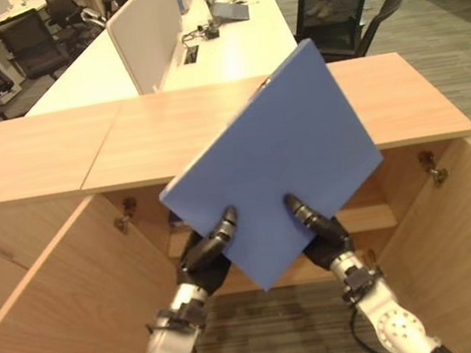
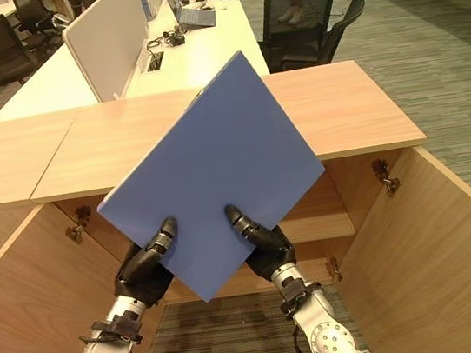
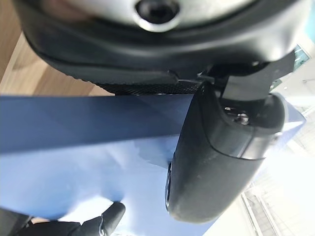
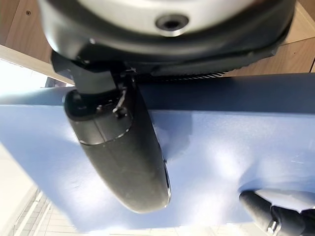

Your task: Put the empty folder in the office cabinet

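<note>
1. Item: one flat blue square folder (image 1: 274,167), held up in the air in front of the open cabinet, turned so one corner points down and one up.
2. We see our left hand (image 1: 213,245) and right hand (image 1: 315,222) gripping the folder's two lower edges, one on each side of the bottom corner. Each thumb is pressed onto the near blue face, as the wrist views confirm; the other fingers pass behind the folder, pinching it.
3. One light wooden office cabinet (image 1: 402,109), long top panel, stands directly behind the folder. Two doors swing open toward us: left door (image 1: 69,305), right door (image 1: 464,241). An inner shelf (image 1: 373,217) shows between them, partly covered by the folder.
4. The folder's upper corner rises above the cabinet top; the bottom corner hangs before the opening, apart from the shelf.
5. Beyond the cabinet: one long white desk (image 1: 243,44) with a white divider screen (image 1: 145,31), and several black office chairs (image 1: 340,12) on both sides.
6. One person's feet (image 1: 320,8) show behind the nearest chair.
</note>
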{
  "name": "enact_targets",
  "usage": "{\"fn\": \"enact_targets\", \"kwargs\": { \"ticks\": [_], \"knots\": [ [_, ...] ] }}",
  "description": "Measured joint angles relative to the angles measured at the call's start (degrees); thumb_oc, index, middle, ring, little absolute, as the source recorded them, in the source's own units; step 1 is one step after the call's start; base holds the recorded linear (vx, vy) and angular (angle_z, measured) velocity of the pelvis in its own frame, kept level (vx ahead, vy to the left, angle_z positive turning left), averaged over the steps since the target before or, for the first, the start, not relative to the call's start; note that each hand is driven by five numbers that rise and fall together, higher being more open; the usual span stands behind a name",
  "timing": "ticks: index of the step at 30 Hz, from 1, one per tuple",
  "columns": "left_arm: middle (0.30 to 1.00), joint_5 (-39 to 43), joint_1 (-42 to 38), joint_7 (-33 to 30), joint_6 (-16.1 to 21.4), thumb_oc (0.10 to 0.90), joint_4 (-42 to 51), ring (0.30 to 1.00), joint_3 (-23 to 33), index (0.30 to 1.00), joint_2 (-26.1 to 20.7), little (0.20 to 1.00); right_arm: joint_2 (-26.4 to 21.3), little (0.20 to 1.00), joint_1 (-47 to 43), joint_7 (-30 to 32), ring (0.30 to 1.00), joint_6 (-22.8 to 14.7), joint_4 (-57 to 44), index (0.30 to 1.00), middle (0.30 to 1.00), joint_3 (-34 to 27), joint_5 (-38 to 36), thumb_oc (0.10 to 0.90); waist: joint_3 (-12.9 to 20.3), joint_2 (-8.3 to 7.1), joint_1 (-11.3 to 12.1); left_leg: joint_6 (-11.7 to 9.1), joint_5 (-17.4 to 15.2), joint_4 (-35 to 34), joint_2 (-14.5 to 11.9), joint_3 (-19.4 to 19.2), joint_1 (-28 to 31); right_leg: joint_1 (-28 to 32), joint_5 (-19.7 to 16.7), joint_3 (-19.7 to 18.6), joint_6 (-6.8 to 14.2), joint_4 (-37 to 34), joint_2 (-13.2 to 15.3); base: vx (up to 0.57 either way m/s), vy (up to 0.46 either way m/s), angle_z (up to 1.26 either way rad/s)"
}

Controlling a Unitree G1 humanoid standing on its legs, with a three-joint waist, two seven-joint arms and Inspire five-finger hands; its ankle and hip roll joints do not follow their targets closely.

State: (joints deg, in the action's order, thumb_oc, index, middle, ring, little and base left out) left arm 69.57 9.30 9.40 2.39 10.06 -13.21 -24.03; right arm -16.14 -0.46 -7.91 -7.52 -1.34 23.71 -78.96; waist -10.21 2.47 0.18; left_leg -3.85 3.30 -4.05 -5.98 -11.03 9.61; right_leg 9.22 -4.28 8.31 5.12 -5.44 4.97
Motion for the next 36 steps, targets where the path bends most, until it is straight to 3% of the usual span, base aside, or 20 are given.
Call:
{"fn": "enact_targets", "kwargs": {
  "ticks": [11, 12, 13, 16, 20, 25, 28, 32, 36],
  "knots": [
    [0.3, -0.21, 0.01, 0.9, 0.0, 0.4, -0.36, 0.3, 0.02, 0.3, 0.14, 0.3, -0.01, 0.3, -0.01, 0.07, 0.3, 0.04, 0.0, 0.3, 0.3, -0.05, 0.0, 0.4, 0.0, -0.09, 0.04, 0.0, 0.0, -0.01, 0.0, 0.0, -0.01, -0.01, 0.0, 0.0, 0.0, 0.0, 0.0, 0.0, 0.0, 0.0],
    [0.74, -0.22, 0.01, 0.9, 0.0, 0.693, -0.38, 0.74, 0.02, 0.74, 0.19, 0.74, -0.01, 0.3, -0.01, 0.08, 0.3, 0.04, 0.0, 0.3, 0.3, -0.05, 0.0, 0.4, 0.0, -0.09, 0.02, 0.0, 0.0, -0.01, 0.0, 0.0, -0.01, 0.0, 0.01, 0.0, 0.01, 0.0, 0.0, 0.0, 0.0, 0.0],
    [0.9, -0.22, 0.01, 0.9, 0.02, 0.8, -0.39, 0.9, 0.03, 0.9, 0.18, 0.9, -0.02, 0.3, -0.01, 0.08, 0.3, 0.04, 0.0, 0.3, 0.3, -0.06, 0.0, 0.4, 0.01, -0.09, 0.03, 0.0, 0.0, -0.01, 0.0, 0.0, -0.01, 0.0, 0.0, 0.0, 0.0, 0.0, 0.0, 0.0, 0.0, 0.0],
    [0.9, -0.83, 0.01, 1.06, 0.06, 0.8, -0.99, 0.9, 0.36, 0.9, 0.19, 0.9, -0.18, 0.3, -0.01, 0.08, 0.3, 0.15, 0.0, 0.3, 0.3, -0.21, 0.03, 0.4, 0.03, -0.13, 0.05, 0.0, 0.0, -0.01, 0.0, 0.02, -0.01, 0.01, 0.0, 0.02, 0.0, 0.0, -0.01, 0.0, 0.0, 0.0],
    [0.9, -10.72, 0.12, 1.18, 0.77, 0.8, -5.77, 0.9, 3.6, 0.9, 1.02, 0.9, -3.26, 0.3, -0.25, 0.09, 0.3, 1.72, -0.03, 0.3, 0.3, -0.27, 2.9, 0.4, 0.03, -0.25, 0.08, 0.0, 0.0, -0.01, -0.01, 0.03, 0.03, 0.05, 0.01, 0.02, 0.01, 0.0, -0.01, 0.0, 0.0, 0.0],
    [0.9, -17.4, 1.4, 1.69, 2.56, 0.8, -11.13, 0.9, 6.67, 0.9, 2.68, 0.9, -7.15, 0.3, -0.68, 0.19, 0.3, 4.2, -1.24, 0.3, 0.3, -1.49, 9.12, 0.4, 0.0, -0.33, 0.39, 0.0, 0.0, -0.05, 0.02, 0.05, -0.06, -0.02, 0.05, 0.06, 0.07, 0.0, 0.03, 0.0, 0.0, 0.0],
    [0.9, -21.74, 1.75, 0.79, 5.11, 0.8, -20.43, 0.9, 11.15, 0.9, 7.43, 0.9, -11.04, 0.3, -0.72, 0.03, 0.3, 5.63, -3.61, 0.3, 0.3, -4.66, 18.68, 0.4, 0.01, -0.34, 0.29, 0.0, -0.01, -0.1, 0.01, 0.07, -0.31, -0.33, 0.12, 0.06, 0.14, 0.0, 0.03, 0.0, 0.0, 0.0],
    [0.9, -25.14, 3.63, -3.08, 5.45, 0.8, -31.3, 0.9, 15.8, 0.9, 7.68, 0.9, -16.85, 0.3, -0.41, -3.95, 0.3, 6.56, -8.08, 0.3, 0.3, -9.92, 25.24, 0.4, -0.04, -0.2, -0.4, 0.0, 0.0, -0.17, -0.09, -0.05, -0.59, -0.74, 0.04, -0.01, -0.04, -0.01, -0.07, 0.0, 0.003, -0.01],
    [0.9, -29.91, 5.57, -3.43, 5.19, 0.8, -42.66, 0.9, 16.8, 0.9, 7.32, 0.9, -17.94, 0.3, -1.24, -7.18, 0.3, 6.46, -12.86, 0.3, 0.3, -13.0, 29.08, 0.4, -0.08, -0.07, -0.37, 0.0, 0.0, -0.2, -0.12, -0.04, -0.61, -0.79, 0.05, -0.05, -0.09, -0.01, -0.11, 0.0, 0.003, -0.01]
  ]
}}
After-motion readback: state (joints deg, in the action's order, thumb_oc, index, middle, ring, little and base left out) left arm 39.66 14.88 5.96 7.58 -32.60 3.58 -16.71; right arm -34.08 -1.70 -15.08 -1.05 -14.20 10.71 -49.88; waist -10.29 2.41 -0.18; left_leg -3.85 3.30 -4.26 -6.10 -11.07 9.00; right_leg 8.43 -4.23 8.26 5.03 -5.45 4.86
